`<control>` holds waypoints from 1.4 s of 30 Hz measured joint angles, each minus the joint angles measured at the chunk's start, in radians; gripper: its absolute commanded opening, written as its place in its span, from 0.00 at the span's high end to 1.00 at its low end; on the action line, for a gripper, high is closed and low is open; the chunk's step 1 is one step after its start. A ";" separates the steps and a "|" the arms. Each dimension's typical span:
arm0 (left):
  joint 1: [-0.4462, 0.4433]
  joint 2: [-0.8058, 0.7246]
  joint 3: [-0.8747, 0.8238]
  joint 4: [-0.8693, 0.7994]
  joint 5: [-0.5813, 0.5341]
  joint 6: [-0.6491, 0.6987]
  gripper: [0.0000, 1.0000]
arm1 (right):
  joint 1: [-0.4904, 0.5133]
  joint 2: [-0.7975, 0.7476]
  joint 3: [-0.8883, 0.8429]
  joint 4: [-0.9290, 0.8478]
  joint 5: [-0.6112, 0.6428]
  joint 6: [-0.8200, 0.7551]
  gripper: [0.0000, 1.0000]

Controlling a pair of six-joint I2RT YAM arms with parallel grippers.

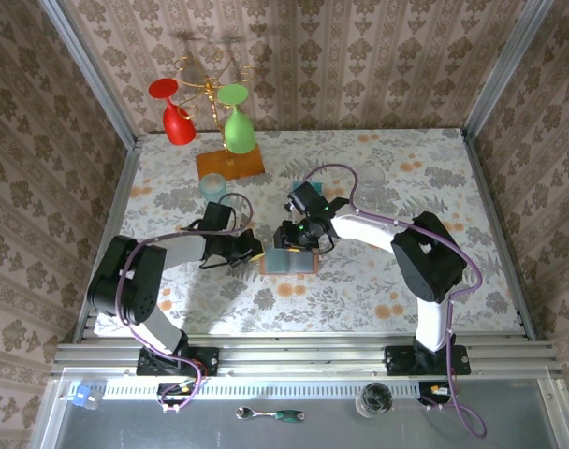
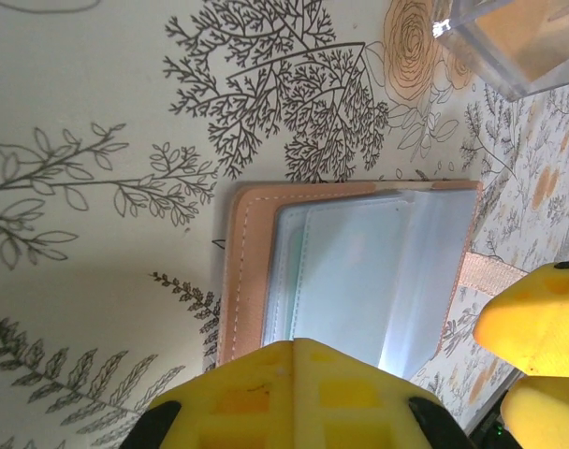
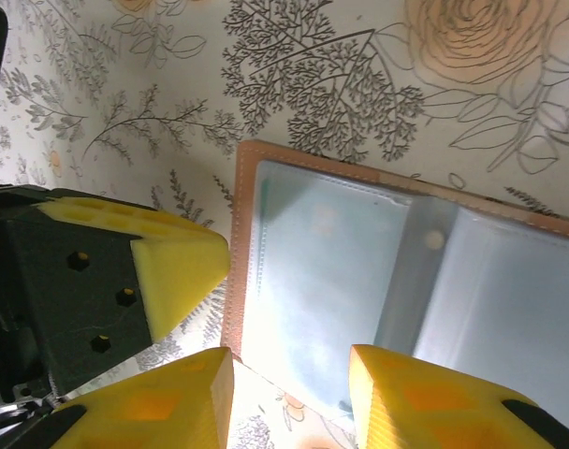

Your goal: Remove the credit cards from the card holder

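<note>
The open tan-pink leather card holder (image 1: 289, 261) lies flat mid-tabletop (image 1: 406, 187), long axis left-right. The right tool (image 3: 289, 374), narrowly parted and empty, hovers over its pockets; the closed left tool (image 2: 294, 351) sits beside its left edge.

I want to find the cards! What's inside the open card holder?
The card holder lies open, showing pale blue see-through pockets and a small round snap. The pockets are cloudy, so I cannot tell whether any cards sit inside them.
</note>
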 measured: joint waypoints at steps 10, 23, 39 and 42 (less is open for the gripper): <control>-0.006 0.022 0.000 -0.021 -0.002 0.008 1.00 | 0.006 0.000 -0.015 0.026 -0.029 0.030 0.62; -0.006 0.032 0.000 -0.021 -0.002 0.008 1.00 | 0.010 0.045 -0.015 0.042 -0.077 0.060 0.62; -0.002 0.035 -0.002 -0.018 0.002 0.011 1.00 | 0.011 0.103 -0.002 0.060 -0.092 0.093 0.63; -0.002 0.035 -0.005 -0.017 0.002 0.011 1.00 | 0.011 0.103 -0.002 0.059 -0.090 0.097 0.63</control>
